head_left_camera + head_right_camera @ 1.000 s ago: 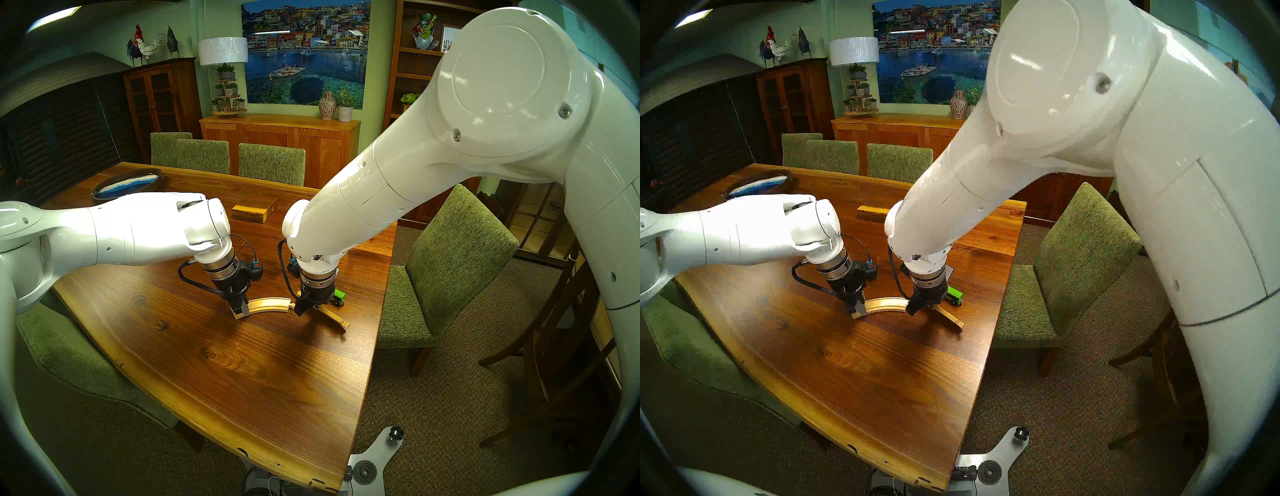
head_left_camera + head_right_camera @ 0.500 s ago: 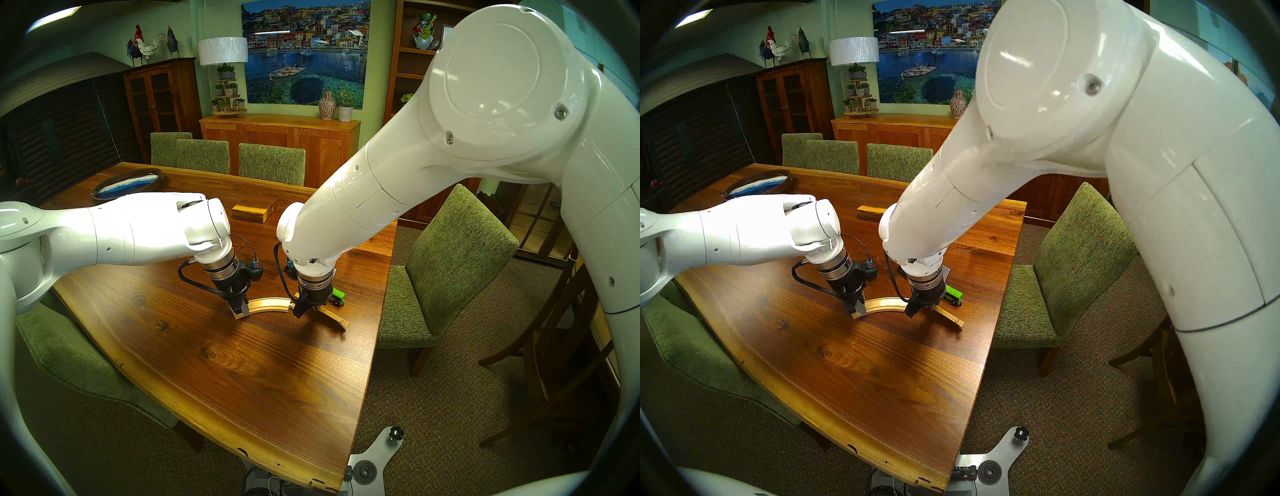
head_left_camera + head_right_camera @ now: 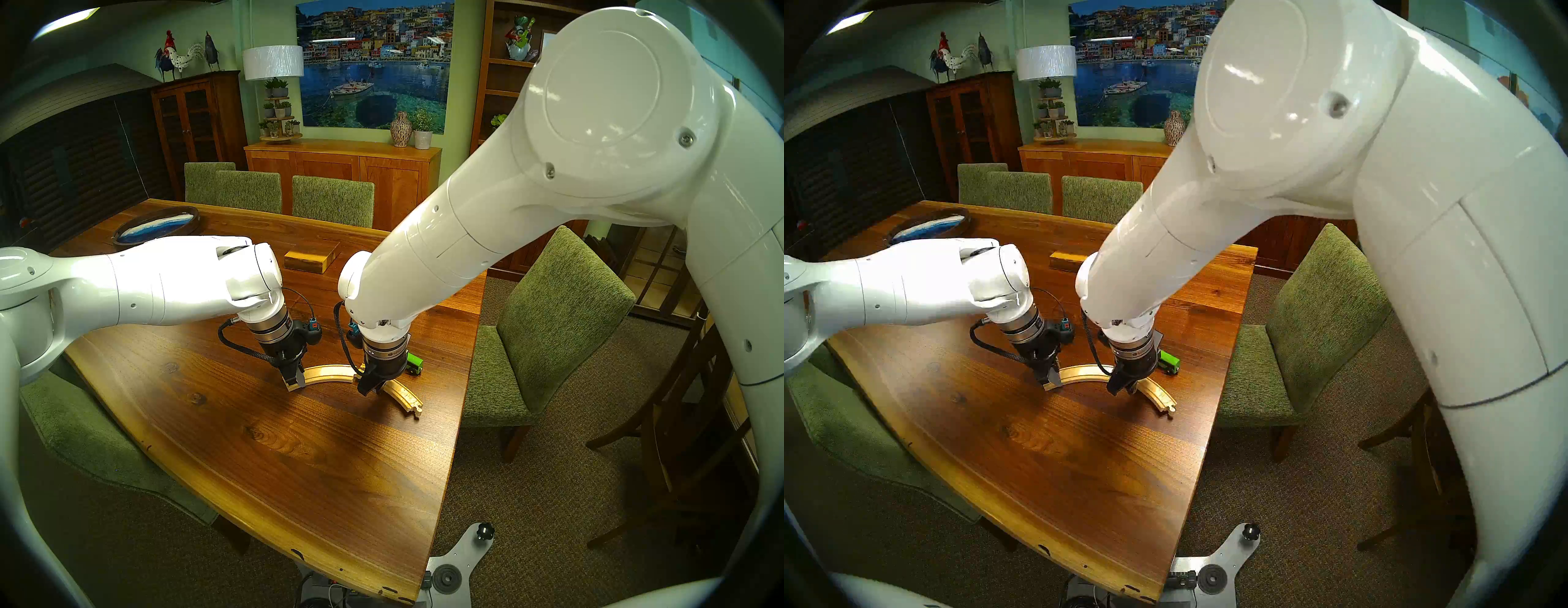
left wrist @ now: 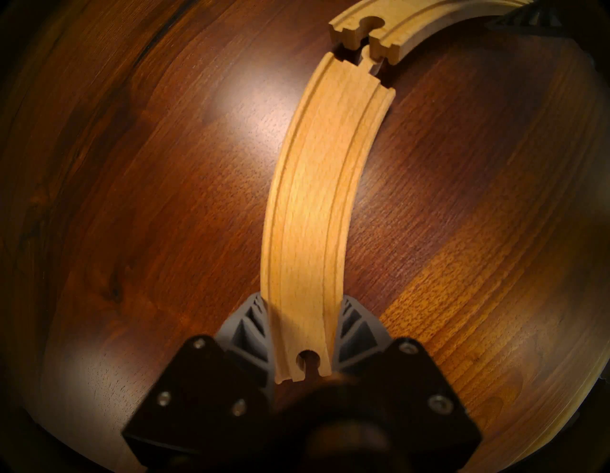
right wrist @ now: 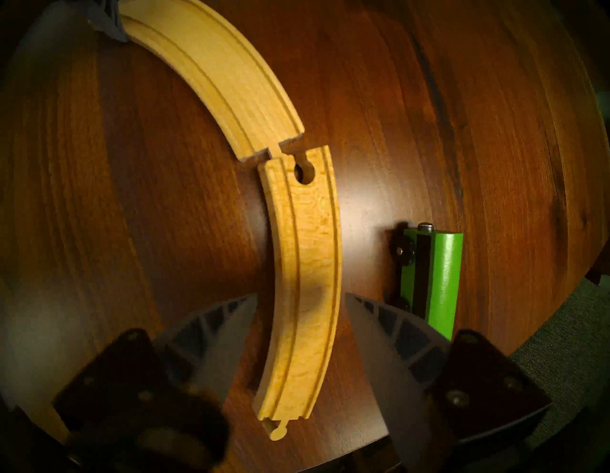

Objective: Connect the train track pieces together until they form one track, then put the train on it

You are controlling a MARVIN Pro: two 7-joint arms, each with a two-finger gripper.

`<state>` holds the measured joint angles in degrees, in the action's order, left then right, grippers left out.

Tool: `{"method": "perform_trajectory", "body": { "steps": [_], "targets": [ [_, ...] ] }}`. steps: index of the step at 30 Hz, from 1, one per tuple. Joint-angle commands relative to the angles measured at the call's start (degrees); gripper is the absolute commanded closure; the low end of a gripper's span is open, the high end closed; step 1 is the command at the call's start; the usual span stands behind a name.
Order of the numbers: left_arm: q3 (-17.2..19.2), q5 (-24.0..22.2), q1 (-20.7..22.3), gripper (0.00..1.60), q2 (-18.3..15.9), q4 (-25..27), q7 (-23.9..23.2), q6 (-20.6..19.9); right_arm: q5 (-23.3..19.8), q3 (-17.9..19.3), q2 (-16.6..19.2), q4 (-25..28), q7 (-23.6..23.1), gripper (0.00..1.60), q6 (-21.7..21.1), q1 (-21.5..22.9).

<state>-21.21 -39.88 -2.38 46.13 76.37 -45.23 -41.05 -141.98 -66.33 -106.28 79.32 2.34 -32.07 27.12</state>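
Two pale grooved track pieces lie on the table as a rough arc. My left gripper (image 3: 295,382) (image 4: 302,299) is shut on the socket end of the left track piece (image 3: 329,373) (image 4: 313,198). My right gripper (image 3: 369,388) (image 5: 300,295) is open and straddles the right track piece (image 3: 403,395) (image 5: 307,264) with a gap on each side. The two ends meet, but the right piece's socket hole looks empty and its end seems to lie over the left piece's peg. The green train (image 3: 415,364) (image 5: 439,284) sits just right of my right gripper.
A rectangular wooden box (image 3: 312,257) lies behind the arms, and a round blue tray (image 3: 157,227) sits at the far left. The table's right edge (image 3: 464,403) runs close to the right track piece. Green chairs (image 3: 547,322) surround the table.
My right gripper has opened and let go of the right track piece, which dropped from a tilt to lie flat, curving toward the front. The left gripper has not moved.
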Motion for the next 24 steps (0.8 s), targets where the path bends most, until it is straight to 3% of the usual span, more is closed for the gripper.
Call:
{"method": "perform_trajectory", "body": {
  "steps": [1, 12, 24],
  "targets": [
    [0.76, -0.12, 1.0, 1.6, 0.0, 0.14, -0.08, 0.12, 0.37, -0.07, 0.77, -0.23, 0.02, 0.55, 0.78, 1.27],
    [0.82, -0.07, 0.97, 1.6, 0.0, 0.14, -0.1, 0.1, 1.02, -0.75, 1.15, -0.58, -0.97, 0.63, 2.0, 0.69],
    [0.87, -0.02, 0.93, 1.6, -0.01, 0.14, -0.13, 0.09, 2.12, -1.99, 1.49, -2.39, -3.93, 0.61, 2.07, 0.14]
  ]
}}
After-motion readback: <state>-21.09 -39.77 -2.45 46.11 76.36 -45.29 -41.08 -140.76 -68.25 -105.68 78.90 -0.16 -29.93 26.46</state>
